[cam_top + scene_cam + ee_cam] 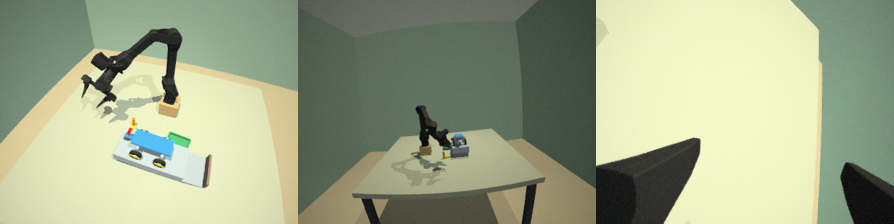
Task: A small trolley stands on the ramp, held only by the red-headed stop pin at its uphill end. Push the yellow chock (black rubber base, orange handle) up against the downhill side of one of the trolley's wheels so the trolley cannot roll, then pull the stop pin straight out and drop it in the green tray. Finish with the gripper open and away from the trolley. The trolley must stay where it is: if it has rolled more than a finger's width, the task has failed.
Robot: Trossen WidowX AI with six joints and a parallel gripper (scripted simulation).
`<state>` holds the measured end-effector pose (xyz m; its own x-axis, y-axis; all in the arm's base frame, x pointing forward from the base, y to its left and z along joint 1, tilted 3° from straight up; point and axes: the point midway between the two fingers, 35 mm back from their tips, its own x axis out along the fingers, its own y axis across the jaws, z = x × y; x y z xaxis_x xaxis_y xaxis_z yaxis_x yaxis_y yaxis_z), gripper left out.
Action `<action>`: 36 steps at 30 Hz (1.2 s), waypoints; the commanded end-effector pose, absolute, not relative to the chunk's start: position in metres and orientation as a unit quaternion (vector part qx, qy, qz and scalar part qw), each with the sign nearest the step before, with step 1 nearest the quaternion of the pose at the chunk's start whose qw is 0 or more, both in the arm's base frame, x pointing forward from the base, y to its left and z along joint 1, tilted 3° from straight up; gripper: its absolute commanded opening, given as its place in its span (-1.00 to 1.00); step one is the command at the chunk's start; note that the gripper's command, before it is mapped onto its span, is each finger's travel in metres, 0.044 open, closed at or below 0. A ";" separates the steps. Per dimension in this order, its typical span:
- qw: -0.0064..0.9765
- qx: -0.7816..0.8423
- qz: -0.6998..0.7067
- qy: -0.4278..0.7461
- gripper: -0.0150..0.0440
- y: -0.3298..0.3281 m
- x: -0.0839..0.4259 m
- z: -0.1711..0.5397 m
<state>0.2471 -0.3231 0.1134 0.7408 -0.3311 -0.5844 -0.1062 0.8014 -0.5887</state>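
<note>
The trolley (152,142) (458,136) has a blue deck and black wheels with yellow, and stands on the grey ramp (121,148) (459,153). The red-headed stop pin (129,131) (457,140) is upright at its uphill end. The yellow chock (134,127) (446,157) with its orange handle up stands on the table beside the ramp's uphill end; its base is partly hidden in the top view. The green tray (189,142) (446,148) is beside the ramp, on the arm base's side. My gripper (90,102) (771,158) is open and empty, above the table, away from trolley, pin and chock.
A brown end board (208,171) stands across the ramp's low end. The arm's wooden base block (168,107) (425,150) stands behind the ramp and tray in the top view. The table edge (819,125) and green wall show in the wrist view.
</note>
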 end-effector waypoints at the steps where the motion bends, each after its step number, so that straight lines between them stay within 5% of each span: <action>1: 0.882 -0.304 -0.064 0.356 0.78 -0.322 0.247 0.113; 8: 0.900 -0.130 -0.081 0.407 0.15 -0.291 0.253 0.094; 20: 0.828 0.157 -0.158 0.514 0.15 -0.226 0.243 0.070; 36: 0.602 0.368 -0.356 0.613 0.15 -0.147 0.195 0.069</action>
